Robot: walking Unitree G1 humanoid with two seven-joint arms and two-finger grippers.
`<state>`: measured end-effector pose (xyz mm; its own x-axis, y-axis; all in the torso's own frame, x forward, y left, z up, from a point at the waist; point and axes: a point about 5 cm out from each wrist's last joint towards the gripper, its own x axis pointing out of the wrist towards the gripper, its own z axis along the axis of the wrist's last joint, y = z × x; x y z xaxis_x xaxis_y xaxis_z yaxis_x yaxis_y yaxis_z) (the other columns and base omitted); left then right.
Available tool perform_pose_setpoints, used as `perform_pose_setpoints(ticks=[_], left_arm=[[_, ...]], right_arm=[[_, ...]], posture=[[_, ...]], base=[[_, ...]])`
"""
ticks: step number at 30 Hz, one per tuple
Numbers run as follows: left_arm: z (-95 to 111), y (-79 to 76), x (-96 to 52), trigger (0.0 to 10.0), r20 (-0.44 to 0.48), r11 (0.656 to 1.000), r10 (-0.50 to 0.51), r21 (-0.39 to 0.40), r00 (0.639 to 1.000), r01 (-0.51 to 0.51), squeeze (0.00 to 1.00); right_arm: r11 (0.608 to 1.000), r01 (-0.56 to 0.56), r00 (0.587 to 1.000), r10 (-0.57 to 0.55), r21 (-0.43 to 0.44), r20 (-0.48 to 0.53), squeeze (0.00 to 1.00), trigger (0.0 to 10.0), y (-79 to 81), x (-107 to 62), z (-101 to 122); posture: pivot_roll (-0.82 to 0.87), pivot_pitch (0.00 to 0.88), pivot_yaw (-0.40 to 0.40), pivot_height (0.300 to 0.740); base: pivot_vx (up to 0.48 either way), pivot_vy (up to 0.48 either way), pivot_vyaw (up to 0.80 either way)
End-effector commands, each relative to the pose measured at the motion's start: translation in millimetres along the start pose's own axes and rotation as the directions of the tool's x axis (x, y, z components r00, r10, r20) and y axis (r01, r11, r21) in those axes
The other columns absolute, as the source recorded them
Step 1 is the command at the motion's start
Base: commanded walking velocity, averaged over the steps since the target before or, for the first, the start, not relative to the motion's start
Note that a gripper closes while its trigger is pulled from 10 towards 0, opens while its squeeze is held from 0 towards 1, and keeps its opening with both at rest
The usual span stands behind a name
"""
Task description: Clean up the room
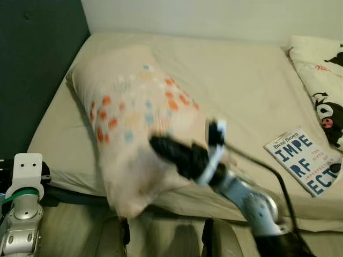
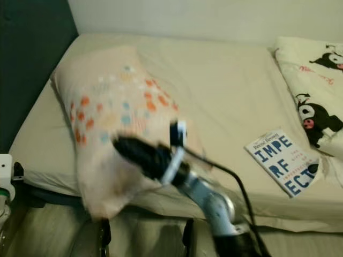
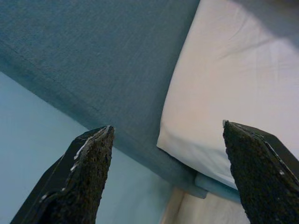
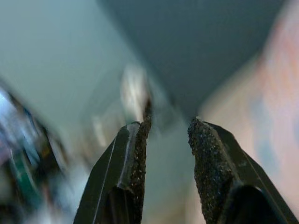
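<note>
You've got one readable thing here: the book [image 1: 304, 161] lying on the bed [image 1: 241, 91]. Its cover carries "Brené Brown" along the top edge, and below that, in big blue block letters over three lines, "IMPE / RF / ECT". The smaller red line beside them is too blurred to read.

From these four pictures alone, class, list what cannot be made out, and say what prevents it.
- Right gripper, eye views: motion blur hides whether it touches the pillow.
- Book: small subtitle unreadable; a dark object covers its corner.
- Cartoon-print bedding: cut off by the edge.
- Right wrist view: background smeared.
</note>
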<state>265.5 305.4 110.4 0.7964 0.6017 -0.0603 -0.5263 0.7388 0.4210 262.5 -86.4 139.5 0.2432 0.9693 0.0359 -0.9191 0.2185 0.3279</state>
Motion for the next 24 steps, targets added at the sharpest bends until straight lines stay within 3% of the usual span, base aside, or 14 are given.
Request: perform_pose_setpoints(ticks=[1,2,6,9,11,12,14,17,19,20,21,22,23,24], left_arm=[[-4.8,-0.8,-2.5,10.0,-0.021,1.000,0.006,0.011,1.000,-0.005,0.00],[-4.1,-3.5,-3.2,10.0,-0.020,1.000,0.001,0.009,1.000,-0.001,0.00],[-3.0,-4.7,-2.5,10.0,-0.017,1.000,0.000,0.008,1.000,0.000,0.00],[-1.6,-5.4,-0.7,10.0,-0.013,1.000,-0.002,0.007,1.000,0.003,0.00],[-1.0,-8.1,-0.1,10.0,-0.012,1.000,-0.019,-0.006,1.000,0.019,0.00],[-1.0,-8.1,-0.1,10.0,-0.012,1.000,-0.019,-0.006,1.000,0.019,0.00],[0.8,-17.9,-1.8,10.0,0.007,0.995,-0.089,-0.053,0.996,0.090,0.00],[1.3,-28.5,-7.3,10.0,0.031,0.988,-0.151,-0.020,0.988,0.152,0.00],[-1.4,-31.9,-8.8,10.0,0.022,0.986,-0.164,-0.021,0.986,0.164,0.00],[-1.4,-31.9,-8.8,10.0,0.022,0.986,-0.164,-0.021,0.986,0.164,0.00],[-2.9,-36.0,-11.0,10.0,0.016,0.984,-0.179,-0.019,0.984,0.179,0.00],[-2.8,-37.7,-12.0,10.0,0.017,0.982,-0.188,-0.016,0.982,0.189,0.00],[-2.8,-37.7,-12.0,10.0,0.017,0.982,-0.188,-0.016,0.982,0.189,0.00],[-2.7,-39.6,-12.7,10.0,0.019,0.979,-0.202,-0.014,0.979,0.202,0.00]], right_arm=[[0.999,-0.047,0.988,0.042,-0.026,-0.151,0.00,10.0,4.2,-0.6,-23.6],[0.999,-0.033,0.969,0.028,-0.019,-0.246,0.00,10.0,5.1,-13.3,-36.7],[1.000,0.027,0.975,-0.023,0.015,-0.222,0.00,10.0,1.1,-20.5,-29.6],[0.989,0.143,0.989,-0.142,0.035,-0.035,0.00,10.0,-16.6,-21.2,-2.6],[0.971,0.207,0.955,-0.227,0.117,0.191,0.00,10.0,-31.5,-23.2,26.4],[0.971,0.207,0.955,-0.227,0.117,0.191,0.00,10.0,-31.5,-23.2,26.4],[0.968,0.181,0.903,-0.234,0.173,0.361,0.00,10.0,-38.3,-27.6,49.6],[0.922,0.366,0.857,-0.388,0.130,0.338,0.00,10.0,-59.5,-27.9,51.5],[0.815,0.579,0.790,-0.573,0.042,0.219,0.00,10.0,-79.5,-27.1,39.7],[0.815,0.579,0.790,-0.573,0.042,0.219,0.00,10.0,-79.5,-27.1,39.7],[0.667,0.744,0.663,-0.734,-0.020,0.147,0.00,10.0,-97.5,-33.0,26.1],[0.609,0.792,0.608,-0.783,-0.034,0.135,0.00,10.0,-103.2,-37.0,21.3],[0.609,0.792,0.608,-0.783,-0.034,0.135,0.00,10.0,-103.2,-37.0,21.3],[0.518,0.854,0.521,-0.845,-0.054,0.121,0.00,10.0,-110.9,-43.8,15.4]], posture=[[0.15,0.090,0.031,0.571],[0.15,0.088,0.031,0.571],[0.15,0.084,0.033,0.571],[0.15,0.079,0.035,0.571],[0.16,0.076,0.031,0.571],[0.16,0.076,0.031,0.571],[0.16,0.075,0.030,0.571],[0.16,0.073,0.033,0.571],[0.16,0.074,0.037,0.571],[0.16,0.074,0.037,0.571],[0.16,0.078,0.036,0.571],[0.17,0.081,0.035,0.571],[0.17,0.081,0.035,0.571],[0.17,0.084,0.034,0.571]], base=[[0.000,0.000,0.00],[0.000,0.000,0.00],[0.000,0.000,0.00],[0.000,0.000,0.00],[0.000,0.000,0.00],[0.000,0.000,0.00],[0.000,0.000,0.00],[0.000,0.000,0.00],[0.000,0.000,0.00],[0.000,0.000,0.00],[0.000,0.000,0.00],[0.000,0.000,0.00],[0.000,0.000,0.00],[0.000,0.000,0.00]])
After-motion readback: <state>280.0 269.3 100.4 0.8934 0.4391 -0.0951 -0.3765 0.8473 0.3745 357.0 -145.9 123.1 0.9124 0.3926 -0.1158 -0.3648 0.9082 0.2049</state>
